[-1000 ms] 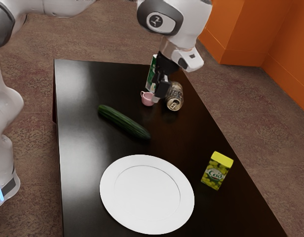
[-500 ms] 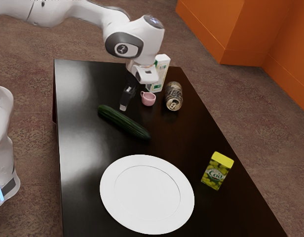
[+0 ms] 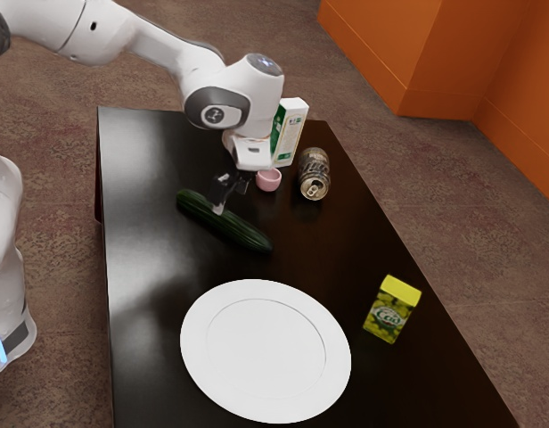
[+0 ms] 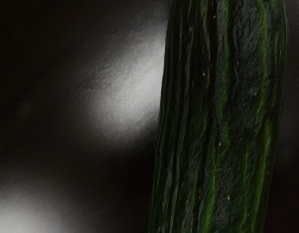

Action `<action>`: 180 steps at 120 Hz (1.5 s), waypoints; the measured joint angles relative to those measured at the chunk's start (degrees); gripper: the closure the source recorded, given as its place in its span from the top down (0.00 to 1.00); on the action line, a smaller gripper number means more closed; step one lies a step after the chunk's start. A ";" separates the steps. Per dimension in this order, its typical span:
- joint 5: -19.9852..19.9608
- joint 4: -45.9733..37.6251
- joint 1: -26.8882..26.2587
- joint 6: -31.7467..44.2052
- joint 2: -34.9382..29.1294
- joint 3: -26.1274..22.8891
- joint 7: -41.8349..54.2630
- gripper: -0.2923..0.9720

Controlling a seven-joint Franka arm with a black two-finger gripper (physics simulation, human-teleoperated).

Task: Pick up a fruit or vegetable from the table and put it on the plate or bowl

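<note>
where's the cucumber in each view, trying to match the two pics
Exterior view: cucumber lies diagonally on the black table, between the plate and the pink cup, with the gripper just above it.
Wrist view: cucumber seen close up, directly beneath the hand.
Shared landmark: the glossy black table beside it.

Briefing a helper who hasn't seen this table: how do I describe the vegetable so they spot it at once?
On the black table, look between the big white plate and the pink cup. The cucumber lies flat there at a slant. It is the only long, dark green thing; the cup and the can are short.
</note>
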 joint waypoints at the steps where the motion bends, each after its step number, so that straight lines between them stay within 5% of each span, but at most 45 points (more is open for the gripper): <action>1: -0.10 -0.01 0.02 0.09 0.17 0.01 0.17 0.77; 61: -4.25 -1.56 0.88 4.21 4.43 0.04 7.16 0.80; 103: -4.40 -1.51 1.54 5.39 4.41 0.02 8.23 0.68; 116: -4.30 -1.19 1.36 5.42 3.89 -0.54 8.25 0.53; 131: -3.18 0.29 1.37 4.84 1.77 -4.13 7.66 0.42; 158: 2.26 13.17 1.50 -5.27 0.83 -17.86 2.98 0.43; 180: 1.41 14.68 1.73 -10.49 1.74 -26.92 -2.70 0.42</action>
